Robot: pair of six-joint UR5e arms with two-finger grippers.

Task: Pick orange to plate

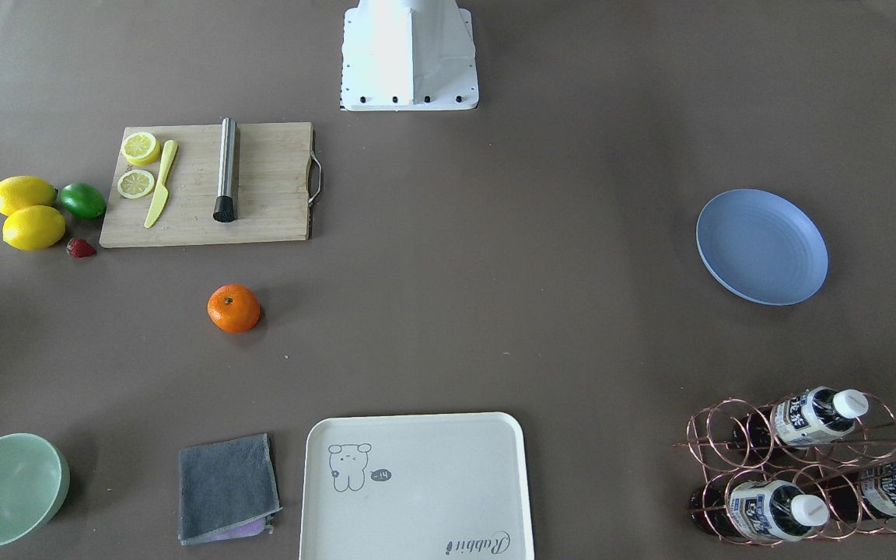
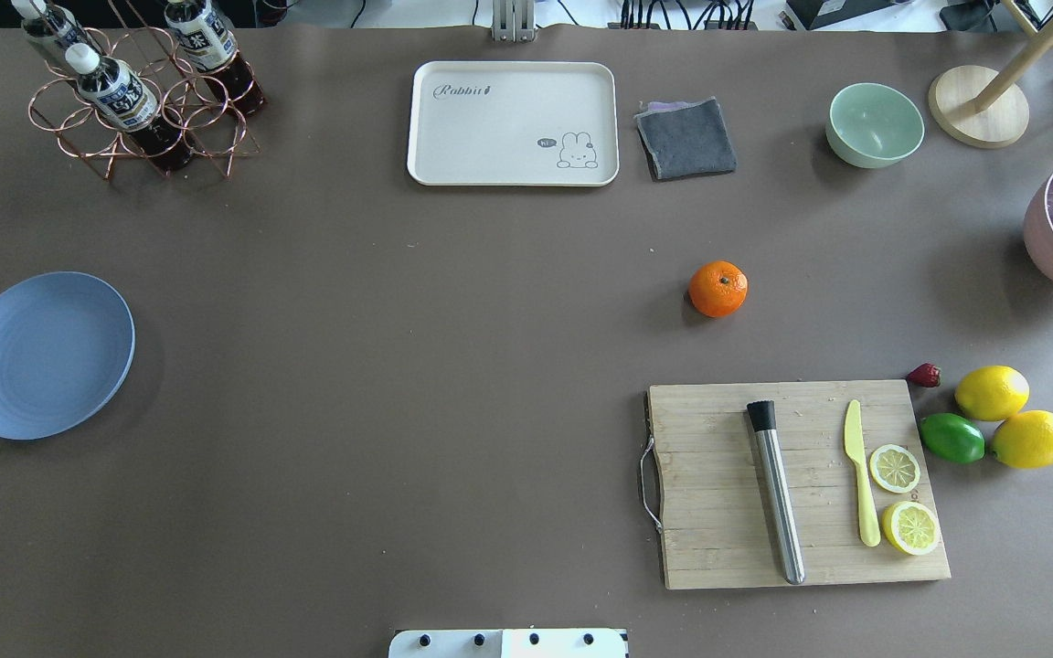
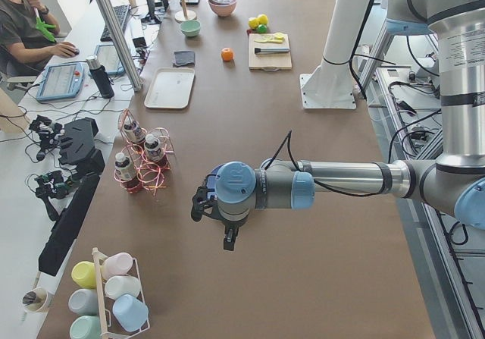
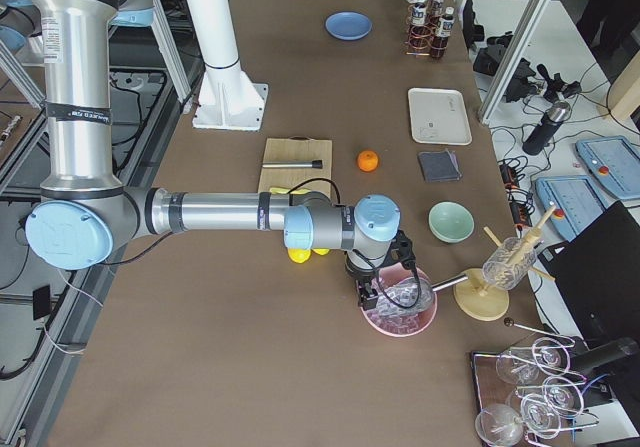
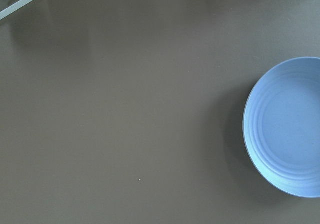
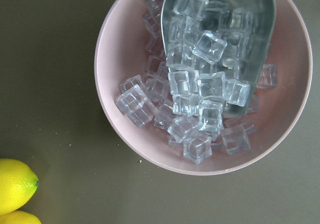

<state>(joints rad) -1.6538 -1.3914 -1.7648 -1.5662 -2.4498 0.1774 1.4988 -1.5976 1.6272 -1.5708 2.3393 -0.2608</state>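
Overhead exterior view: the orange [image 2: 718,289] sits alone on the brown table [image 2: 398,366] w/ nothing touching it. It's well apart from both sets of jaws, closer to the right jaws than the left. A cutting board [image 2: 718,484] lies near it on the robot's side. The plate [image 2: 44,355] is at the opposite end of the table, orange not yet on it.

Exterior left view: the left arm [image 3: 341,178] reaches out over the table w/ its jaws pointing down above the surface. Only this side view shows them, so can't tell if the left jaws are released or clenched. The left wrist cam looks down on bare table, w/ the plate [image 5: 287,129] off to one side of the jaws and cut by the frame edge. So the plate is near the left jaws but not under them. The orange is far across the table from them.

Exterior right view: the right arm [image 4: 220,212] stretches over the other end, jaws hanging just above a pink bowl [image 6: 120,53]. Side view only again, so can't tell the right jaws' state either. The right wrist cam puts the bowl directly below the jaws. It's full of ice cubes [image 6: 200,93] w/ a metal scoop [image 6: 261,23] lying in it. Two lemons [image 6: 15,184] sit beside the bowl at the frame corner. The orange [image 4: 368,160] lies beyond the right jaws, toward the table's middle.
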